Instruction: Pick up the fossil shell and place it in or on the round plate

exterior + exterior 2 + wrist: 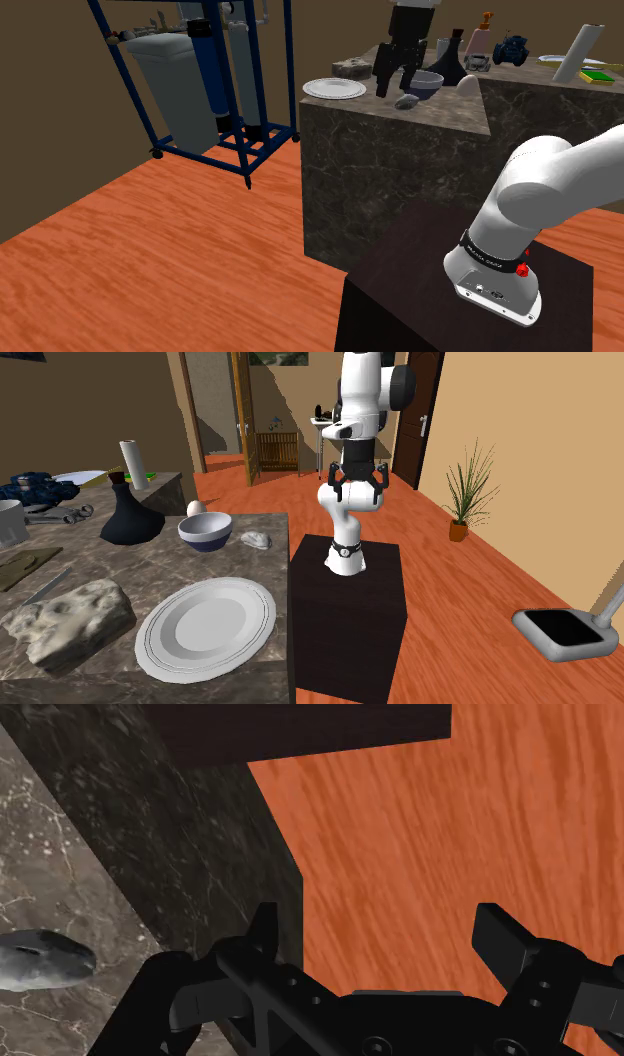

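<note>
Hand [385, 929] open and empty over the bench [390, 160] edge.
The dark marble bench is the big piece; above it the black hand's fingers spread wide, gripping nothing. The white round plate [205, 624] sits near the corner. The fossil shell [257, 539], a small pale-grey mottled lump, lies just beside the blue bowl [205, 532]; the wrist view catches it on marble, outside the fingers.

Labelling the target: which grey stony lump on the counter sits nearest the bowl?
The small lump, right beside the bowl; the big rough one lies by the plate.
</note>
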You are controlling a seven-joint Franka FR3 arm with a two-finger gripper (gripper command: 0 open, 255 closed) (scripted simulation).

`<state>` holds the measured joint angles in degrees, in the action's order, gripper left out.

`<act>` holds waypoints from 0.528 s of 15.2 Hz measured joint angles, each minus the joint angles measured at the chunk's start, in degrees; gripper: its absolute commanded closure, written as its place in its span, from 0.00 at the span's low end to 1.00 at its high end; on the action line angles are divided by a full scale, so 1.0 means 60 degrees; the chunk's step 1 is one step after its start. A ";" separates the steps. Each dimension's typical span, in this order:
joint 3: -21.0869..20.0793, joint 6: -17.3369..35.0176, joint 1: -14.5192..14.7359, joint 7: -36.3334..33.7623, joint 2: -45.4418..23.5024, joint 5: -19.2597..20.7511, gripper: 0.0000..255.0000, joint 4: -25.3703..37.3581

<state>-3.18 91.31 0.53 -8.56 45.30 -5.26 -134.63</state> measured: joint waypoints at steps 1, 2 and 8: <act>0.0000 0.0000 0.0000 0.0000 0.0000 0.0000 0.00 0.0000; 0.0155 0.0009 0.0038 0.0279 0.0098 0.0086 0.00 -0.0091; 0.1973 0.0150 0.0491 0.3791 0.1029 0.1197 0.00 -0.0943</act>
<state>8.66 92.22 3.48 14.19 51.47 1.92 -140.29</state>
